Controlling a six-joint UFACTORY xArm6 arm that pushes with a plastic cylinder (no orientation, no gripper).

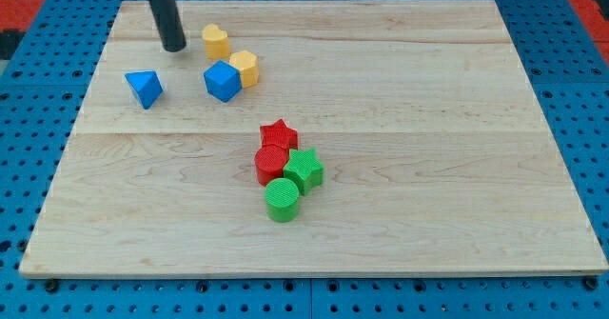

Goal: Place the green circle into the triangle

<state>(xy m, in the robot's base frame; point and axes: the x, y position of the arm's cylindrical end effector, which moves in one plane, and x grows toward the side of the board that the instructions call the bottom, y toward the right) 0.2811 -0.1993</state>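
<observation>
With no gripper, just my tip (174,47) far from the green circle (282,199), a careless push could drag the touching green star (304,169) along.

Single view only; no second camera to compare overlap with. Camera sits above and in front of the table (400,119), looking down at a slant toward the far edge. The near edge runs along the view's bottom and looks wider than the far edge at the view's top, so the board narrows with distance. Framing is moderately close: the whole wooden table fits, with a margin of blue perforated base (580,81) on all sides and a strip of red at both top corners. The rod enters from the view's top left, its upper part cropped; my tip (174,48) shows in frame.
</observation>
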